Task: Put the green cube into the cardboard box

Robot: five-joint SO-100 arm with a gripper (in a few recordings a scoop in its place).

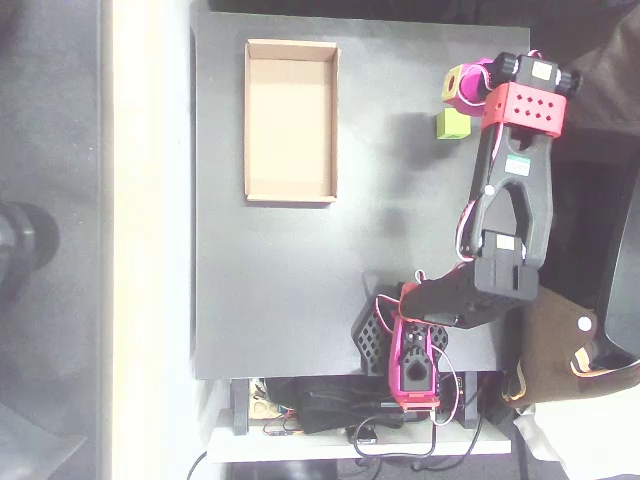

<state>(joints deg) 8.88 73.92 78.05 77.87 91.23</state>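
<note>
The green cube (452, 123) lies on the black table near its right edge, well to the right of the cardboard box (291, 192). The box is a shallow tan tray standing at the upper left of the table with nothing on its floor. My gripper (459, 87), magenta with a yellow face, hovers at the table's upper right, just above the cube in the picture and very close to it. From overhead the fingers overlap, so I cannot tell how the jaws stand or whether they touch the cube. The red and black arm (515, 180) runs down from the gripper toward the base.
The arm's base (412, 360) sits at the table's bottom edge with cables trailing below it. A brown object (555, 350) lies off the table at the lower right. Bare black tabletop (290, 290) stretches between the box and the arm.
</note>
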